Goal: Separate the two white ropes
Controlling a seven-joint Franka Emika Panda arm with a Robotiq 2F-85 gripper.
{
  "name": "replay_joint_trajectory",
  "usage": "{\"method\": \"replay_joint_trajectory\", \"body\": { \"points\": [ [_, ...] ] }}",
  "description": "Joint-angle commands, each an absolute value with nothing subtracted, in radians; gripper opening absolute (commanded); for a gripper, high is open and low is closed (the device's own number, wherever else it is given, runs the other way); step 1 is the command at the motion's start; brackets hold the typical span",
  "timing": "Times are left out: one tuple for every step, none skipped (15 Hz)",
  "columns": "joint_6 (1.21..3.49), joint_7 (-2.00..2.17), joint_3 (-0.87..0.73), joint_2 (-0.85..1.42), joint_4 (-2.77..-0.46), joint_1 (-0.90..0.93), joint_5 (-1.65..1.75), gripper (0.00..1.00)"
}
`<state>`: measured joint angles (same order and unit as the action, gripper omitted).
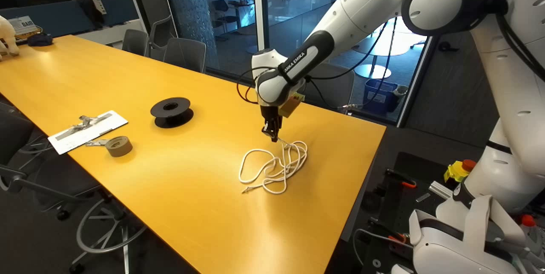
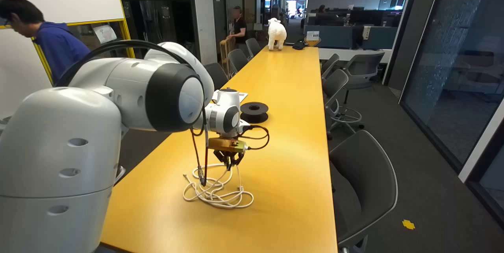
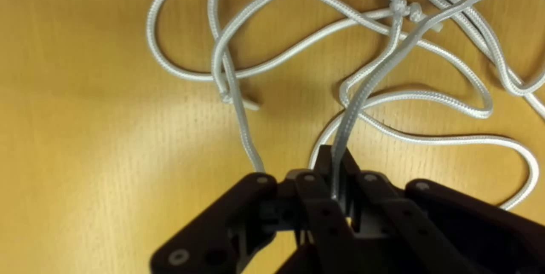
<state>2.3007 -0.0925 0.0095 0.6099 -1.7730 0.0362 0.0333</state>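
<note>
Exterior views: chairs point(image 1: 185, 54) flank the yellow table point(image 1: 191, 180) bearing ropes point(image 1: 287, 171).

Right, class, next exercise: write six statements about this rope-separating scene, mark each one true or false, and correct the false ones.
1. The claw is shut on one of the white ropes. True.
2. No strands of the white ropes cross. False: they cross in several places.
3. The black spool stands on the table, apart from the white ropes. True.
4. The claw hangs above the black spool. False: it is at the white ropes.
5. The tape roll lies beside the flat white board. True.
6. The wrist view shows no rope tips. False: knotted ends show there.
</note>
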Motion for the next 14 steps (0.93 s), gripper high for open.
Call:
{"method": "replay_joint_trajectory", "body": {
  "points": [
    [2.197,-0.066,-0.025,0.572,-1.695,0.028,0.073,0.04],
    [2.178,-0.060,-0.036,0.566,-1.679,0.025,0.081,0.03],
    [2.169,-0.044,-0.054,0.550,-1.675,0.019,0.094,0.03],
    [2.157,-0.031,-0.066,0.540,-1.663,0.013,0.103,0.04],
    [2.152,-0.018,-0.081,0.527,-1.660,0.003,0.109,0.03],
    [2.147,-0.005,-0.092,0.518,-1.655,-0.006,0.113,0.03],
    [2.147,0.008,-0.105,0.504,-1.658,-0.016,0.118,0.03],
    [2.148,0.022,-0.116,0.494,-1.660,-0.023,0.125,0.03],
    [2.149,0.044,-0.131,0.479,-1.673,-0.028,0.138,0.03],
    [2.143,0.058,-0.142,0.471,-1.675,-0.034,0.146,0.03],
    [2.131,0.066,-0.149,0.460,-1.686,-0.041,0.153,0.03],
    [2.119,0.069,-0.154,0.449,-1.695,-0.049,0.154,0.03],
    [2.110,0.070,-0.157,0.436,-1.711,-0.056,0.156,0.03],
    [2.111,0.079,-0.162,0.425,-1.727,-0.060,0.161,0.03]
  ]
}}
